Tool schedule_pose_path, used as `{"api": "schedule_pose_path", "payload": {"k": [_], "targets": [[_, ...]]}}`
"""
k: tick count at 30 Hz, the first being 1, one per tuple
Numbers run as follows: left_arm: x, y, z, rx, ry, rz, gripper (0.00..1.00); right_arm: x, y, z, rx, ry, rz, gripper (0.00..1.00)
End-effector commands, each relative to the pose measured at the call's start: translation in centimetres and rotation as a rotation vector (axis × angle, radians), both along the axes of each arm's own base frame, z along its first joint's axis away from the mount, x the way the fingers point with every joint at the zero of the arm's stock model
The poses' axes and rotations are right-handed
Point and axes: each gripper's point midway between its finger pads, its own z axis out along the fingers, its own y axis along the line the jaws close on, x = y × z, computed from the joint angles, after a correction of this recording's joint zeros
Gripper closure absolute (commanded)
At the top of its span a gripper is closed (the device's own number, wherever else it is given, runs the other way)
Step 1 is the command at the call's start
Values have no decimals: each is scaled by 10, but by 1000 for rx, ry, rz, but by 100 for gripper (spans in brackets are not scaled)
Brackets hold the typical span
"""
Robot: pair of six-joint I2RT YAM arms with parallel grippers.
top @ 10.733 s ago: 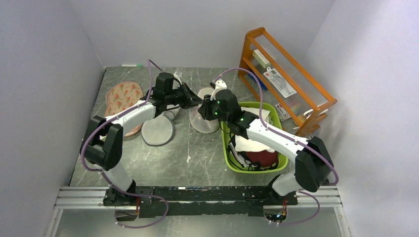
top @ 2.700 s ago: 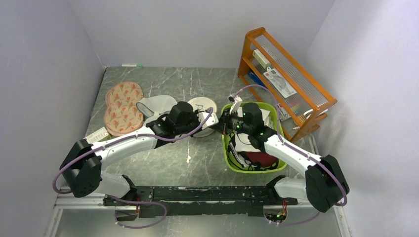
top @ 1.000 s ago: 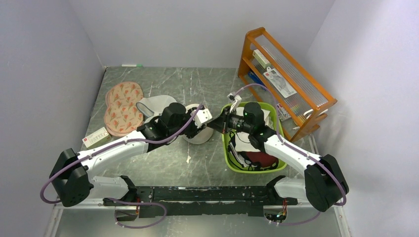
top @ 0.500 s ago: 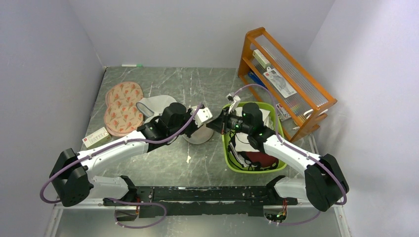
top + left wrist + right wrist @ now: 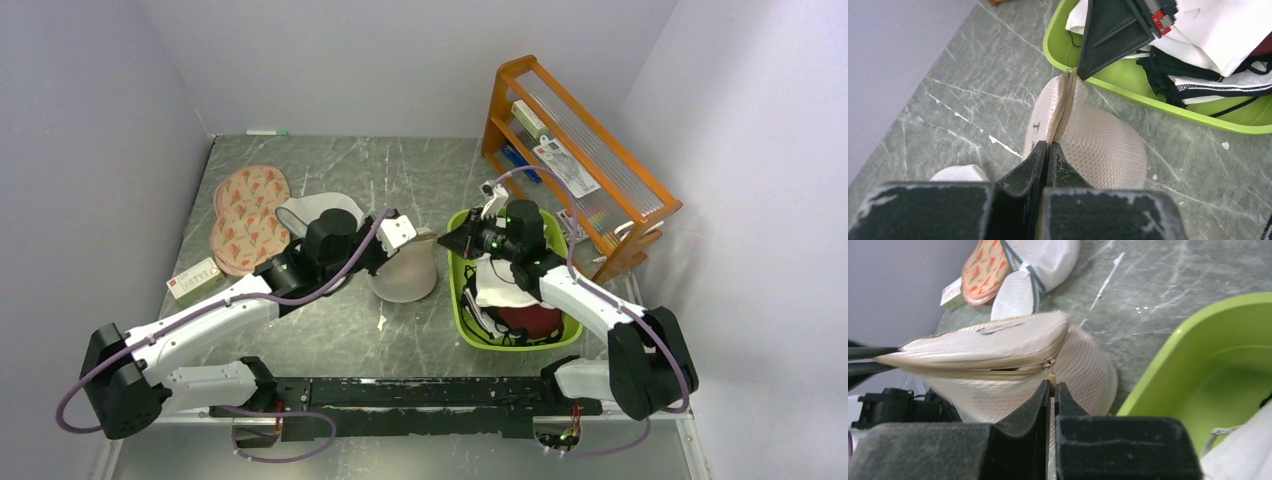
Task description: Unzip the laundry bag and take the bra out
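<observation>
The cream-beige mesh laundry bag (image 5: 405, 272) is held up on edge between both grippers, left of the green tub. My left gripper (image 5: 1048, 145) is shut on the bag's zipper seam (image 5: 1064, 107) at its left end. My right gripper (image 5: 1052, 383) is shut on the small tan zipper pull (image 5: 1052, 372), which hangs from the slider at the bag's right end (image 5: 1049, 361). A narrow dark gap shows along the zipper just left of the slider. In the top view the right gripper (image 5: 441, 241) meets the bag's upper right rim. The bra is not in view.
The green tub (image 5: 459, 300) holds white cloths, a maroon cloth and dark straps. An orange wooden rack (image 5: 585, 150) stands back right. The pink patterned bag (image 5: 245, 212), a white mesh bag (image 5: 312, 208) and a small box (image 5: 195, 280) lie to the left.
My left arm has drawn back to the left and nearer with the seam. My right gripper has shifted slightly right with the pull. The bag is stretched wider between them.
</observation>
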Motion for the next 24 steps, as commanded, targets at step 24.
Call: {"api": "schedule_pose_path", "payload": {"k": [24], "targets": [[-31,-15,34,-91,-58,-202,93,37,-7,6,-10,-106,3,100]]}}
